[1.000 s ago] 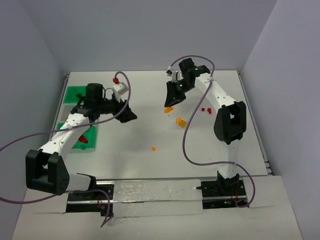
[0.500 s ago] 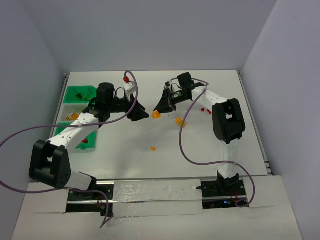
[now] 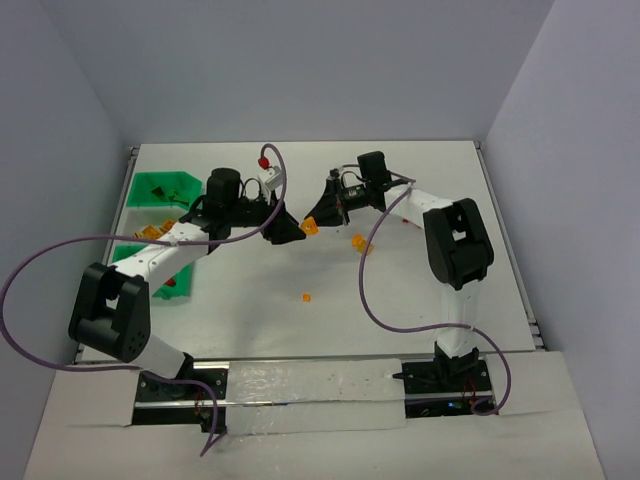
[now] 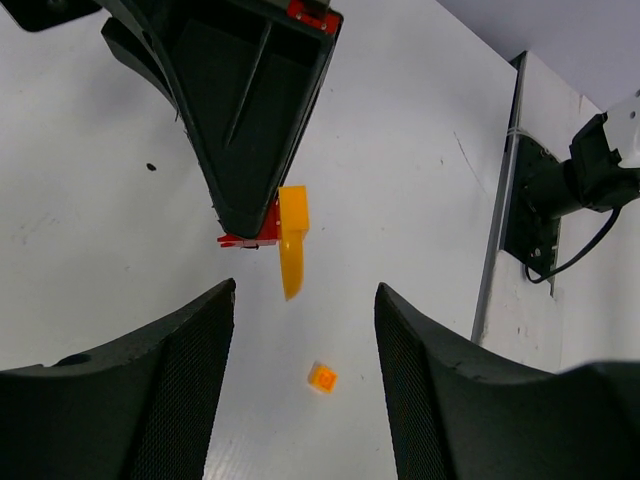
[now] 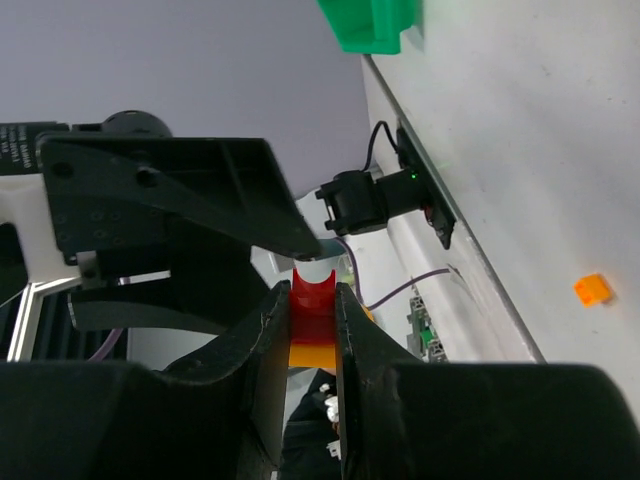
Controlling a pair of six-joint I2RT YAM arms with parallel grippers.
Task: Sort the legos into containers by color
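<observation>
The red lego (image 5: pixel 312 297) and the orange-yellow lego (image 5: pixel 312 353) joined to it sit pinched between the fingers of my right gripper (image 3: pixel 313 221), which is clenched on the pair. I hold them in the air well to the right of the containers (image 3: pixel 140 183), over the middle of the desk (image 3: pixel 420 290).

My left gripper (image 4: pixel 305 292) reaches out from the containers' side and meets the pair nose to nose. Its jaws are released and stand apart on either side of the orange-yellow lego's hanging tip, with a gap showing between each finger and the brick.

A larger orange-yellow brick (image 3: pixel 359 242) lies on the desk, farther right of the containers than the held pair. A tiny orange brick (image 3: pixel 306 296) lies nearer my bases, also well right of the containers.

In the containers, the far green one holds green pieces (image 3: pixel 162 192). The whitish middle one holds orange-yellow pieces (image 3: pixel 150 233), and the near green one holds a red piece (image 3: pixel 170 283). My left arm crosses above the row.
</observation>
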